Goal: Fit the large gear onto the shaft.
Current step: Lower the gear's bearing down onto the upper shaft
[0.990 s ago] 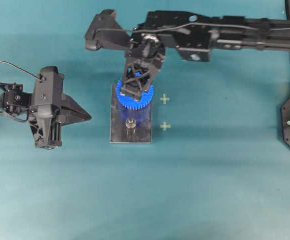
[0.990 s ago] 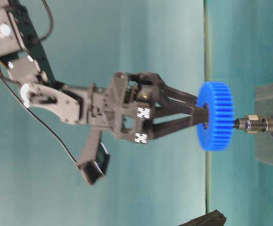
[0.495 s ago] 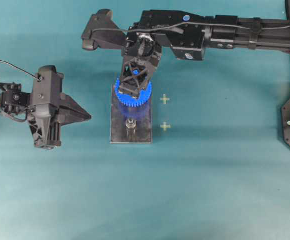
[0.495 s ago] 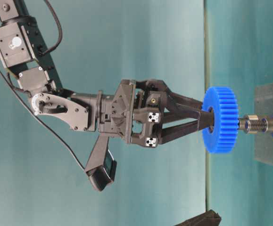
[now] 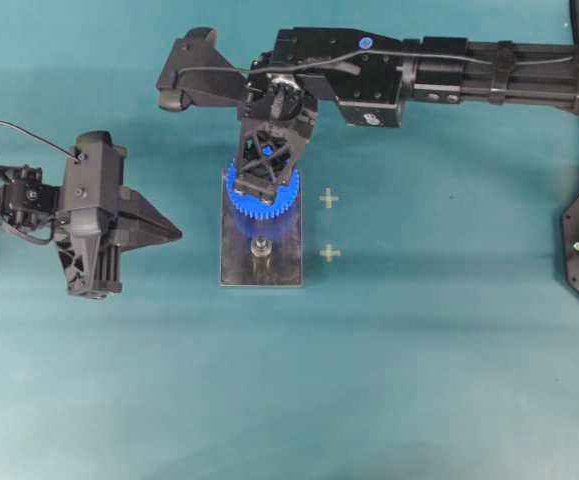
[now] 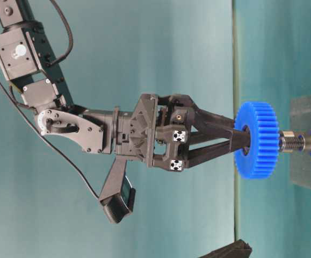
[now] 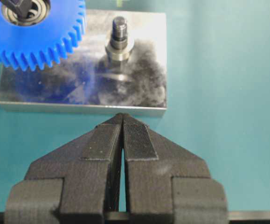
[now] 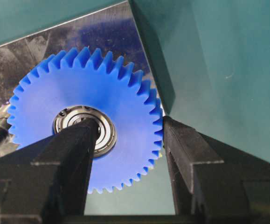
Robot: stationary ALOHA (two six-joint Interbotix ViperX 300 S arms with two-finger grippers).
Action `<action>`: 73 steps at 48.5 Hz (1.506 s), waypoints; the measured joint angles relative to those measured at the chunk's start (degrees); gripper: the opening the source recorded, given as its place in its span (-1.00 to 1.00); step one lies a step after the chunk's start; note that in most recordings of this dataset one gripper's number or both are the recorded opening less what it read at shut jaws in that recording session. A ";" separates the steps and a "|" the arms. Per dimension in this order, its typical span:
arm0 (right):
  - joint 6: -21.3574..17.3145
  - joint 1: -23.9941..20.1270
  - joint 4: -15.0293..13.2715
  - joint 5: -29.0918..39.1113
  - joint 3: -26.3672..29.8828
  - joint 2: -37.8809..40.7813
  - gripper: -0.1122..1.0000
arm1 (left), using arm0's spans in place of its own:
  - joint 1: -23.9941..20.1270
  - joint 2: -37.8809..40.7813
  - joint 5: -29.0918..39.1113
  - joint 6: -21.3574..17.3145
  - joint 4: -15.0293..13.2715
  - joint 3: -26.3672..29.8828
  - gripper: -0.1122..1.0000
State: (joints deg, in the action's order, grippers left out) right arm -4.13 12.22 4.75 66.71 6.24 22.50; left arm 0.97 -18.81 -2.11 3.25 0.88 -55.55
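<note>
Gripping the bright blue plastic toothed gear (image 8: pixel 86 123) is the right claw (image 8: pixel 125 140), its two black fingers set partly apart: one finger (image 8: pixel 69 154) reaches into the bore of the silver-and-black metal bearing hub (image 8: pixel 84 128) at the wheel's centre, and the other finger (image 8: pixel 190 158) presses on the toothed rim from outside, so the wheel is clamped between hub and edge. That gear is a thick disc with even, squared teeth all round, and in the overhead view (image 5: pixel 262 190) it spans nearly the width of the grey rectangular steel plate (image 5: pixel 237 270) lying on the teal table (image 5: pixel 419 380). It hangs over the far end of the plate, covering the spot below it. In the table-level view, which is turned on its side, the gear (image 6: pixel 257 141) sits at the tip of the threaded end of a short silver metal shaft with a wider round collar (image 6: pixel 300 144); whether the hub has started onto it cannot be told. A second, matching silver shaft (image 7: pixel 119 39) stands bare and upright on the plate just beside the gear's teeth. Off to the side of the plate, the left claw (image 7: pixel 122 126) is clenched, its ribbed black pads pressed together on nothing, pointing at the plate's near edge and apart from it.
</note>
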 measured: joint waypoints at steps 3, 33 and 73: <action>0.00 0.00 0.00 0.09 0.00 0.09 0.07 | 0.00 0.00 0.00 -0.09 0.00 0.00 -0.80; 0.00 0.26 0.97 0.97 0.70 0.62 0.07 | 0.00 0.00 0.00 -0.09 0.00 -0.09 -0.80; -0.53 -2.11 1.58 4.22 5.01 1.41 0.50 | 0.26 -0.18 0.00 0.09 0.00 0.00 -0.80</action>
State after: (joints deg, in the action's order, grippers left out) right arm -4.66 10.11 6.33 70.93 11.25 23.91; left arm 1.23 -18.98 -2.11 3.34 0.88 -55.55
